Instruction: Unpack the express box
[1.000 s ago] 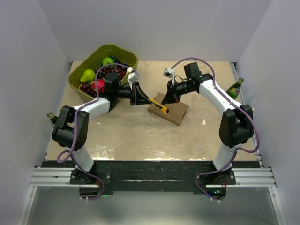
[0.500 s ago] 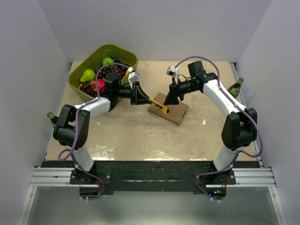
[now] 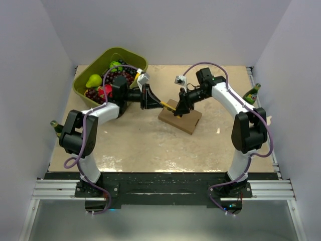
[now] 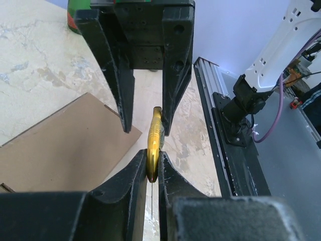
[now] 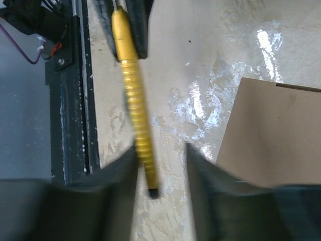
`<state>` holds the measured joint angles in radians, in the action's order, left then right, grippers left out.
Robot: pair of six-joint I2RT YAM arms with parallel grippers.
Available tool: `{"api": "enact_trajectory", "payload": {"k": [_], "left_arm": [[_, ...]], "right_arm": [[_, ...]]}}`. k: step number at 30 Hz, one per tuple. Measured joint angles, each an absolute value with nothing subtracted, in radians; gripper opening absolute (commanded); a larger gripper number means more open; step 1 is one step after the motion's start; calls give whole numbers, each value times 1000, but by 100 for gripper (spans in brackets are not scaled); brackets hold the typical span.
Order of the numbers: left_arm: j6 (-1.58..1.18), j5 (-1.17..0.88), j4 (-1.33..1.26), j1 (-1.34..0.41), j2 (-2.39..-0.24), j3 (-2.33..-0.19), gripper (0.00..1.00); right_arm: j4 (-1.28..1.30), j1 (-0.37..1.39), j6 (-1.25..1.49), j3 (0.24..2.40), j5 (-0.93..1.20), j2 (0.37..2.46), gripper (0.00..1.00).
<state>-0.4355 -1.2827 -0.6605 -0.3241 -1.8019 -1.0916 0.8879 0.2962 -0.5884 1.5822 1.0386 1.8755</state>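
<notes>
While the left claw (image 4: 152, 164) is pinching the yellow cutter (image 5: 131, 95) tight by one end and holding it out level above the table (image 3: 140, 145), the right claw (image 5: 160, 156) is standing partly open around the other end. Its pads are flanking the handle, one seeming to brush it and the other leaving a clear gap, so it is gripping nothing. The two arms are meeting tip to tip over the middle of the table, which is looking like a handover or a two-handed move to slide the blade out, with one claw steadying the body so the other can work the far end. The express box (image 3: 181, 119) is lying flat on the table just beside the meeting claws, partly under the right one as seen from above, its flaps appearing shut and neither claw touching it. Keeping the cutter raised clear of the cardboard is making sense, since the tool is likely being readied before any seam is cut. Whether the blade is showing I am not able to tell — the tip is dark and blurred. By my judgement the unpacking itself is not yet beginning; the next move is calling for the right claw to close squarely on the handle without twisting it out of the left claw's pinch.
</notes>
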Motion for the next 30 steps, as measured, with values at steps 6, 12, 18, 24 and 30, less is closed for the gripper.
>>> {"api": "enact_trajectory", "payload": {"k": [6, 12, 18, 24, 30], "left_arm": [[-465, -1261, -688, -320, -1824, -1097, 0], [-346, -1234, -549, -324, -1829, -1145, 58], [-56, -1138, -255, -328, -1798, -1192, 61], [60, -1039, -173, -328, -1756, -1207, 63], [86, -1006, -158, -332, -1761, -1288, 60]], "right_arm": [[918, 302, -614, 1588, 1058, 1875, 0], [929, 303, -644, 1608, 958, 1858, 0], [1008, 302, -804, 1721, 759, 1855, 0], [1042, 313, -920, 1732, 621, 1836, 0], [1076, 356, -986, 1732, 525, 1825, 0]]}}
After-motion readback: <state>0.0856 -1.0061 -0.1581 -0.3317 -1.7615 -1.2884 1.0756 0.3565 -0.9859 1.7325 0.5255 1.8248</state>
